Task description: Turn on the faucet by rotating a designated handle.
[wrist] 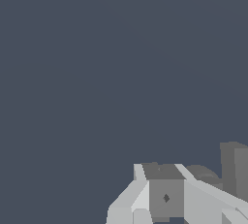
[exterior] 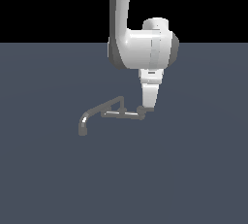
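Observation:
The faucet (exterior: 103, 108) is small and dark grey. Its long hooked spout reaches toward the exterior view's left, and a thin crossbar runs toward the right. The handle (exterior: 140, 114) is a short stub with a knobby hub at the crossbar's right end. My gripper (exterior: 145, 109) points down and its tips touch that hub from the right. The fingers (wrist: 165, 196) are apart, with a grey part of the handle between them. In the wrist view a dark grey faucet part (wrist: 234, 169) stands right beside them, while the spout is out of that view.
A flat, dark blue-grey floor (exterior: 193, 169) spreads all around the faucet. The white arm (exterior: 145, 48) rises above the handle's side. No other objects show.

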{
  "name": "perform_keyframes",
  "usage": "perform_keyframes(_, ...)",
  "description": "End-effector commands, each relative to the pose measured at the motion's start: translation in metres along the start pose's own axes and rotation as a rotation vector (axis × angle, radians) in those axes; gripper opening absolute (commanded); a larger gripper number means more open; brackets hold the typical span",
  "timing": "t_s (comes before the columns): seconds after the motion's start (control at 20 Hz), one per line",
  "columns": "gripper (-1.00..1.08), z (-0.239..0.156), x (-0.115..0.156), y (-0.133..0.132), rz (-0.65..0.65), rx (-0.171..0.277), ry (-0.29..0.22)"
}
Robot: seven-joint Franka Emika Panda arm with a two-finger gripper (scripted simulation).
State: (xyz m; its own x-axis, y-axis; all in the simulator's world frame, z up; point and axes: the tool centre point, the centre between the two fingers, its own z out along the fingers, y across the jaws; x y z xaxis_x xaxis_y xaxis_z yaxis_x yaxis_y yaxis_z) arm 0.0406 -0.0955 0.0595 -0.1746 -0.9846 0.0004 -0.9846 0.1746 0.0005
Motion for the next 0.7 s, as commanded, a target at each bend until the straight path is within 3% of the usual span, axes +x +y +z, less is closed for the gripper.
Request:
perform_keyframes(0.0, -1.00, -0.001, -0.001, 0.000, -0.004, 0.000, 0.000)
perform_keyframes(0.2, -1.00, -0.001, -0.001, 0.000, -0.004, 0.000, 0.000)
perform_keyframes(0.65, -1.00, -0.001, 0.020, 0.026, -0.004, 0.000, 0.000)
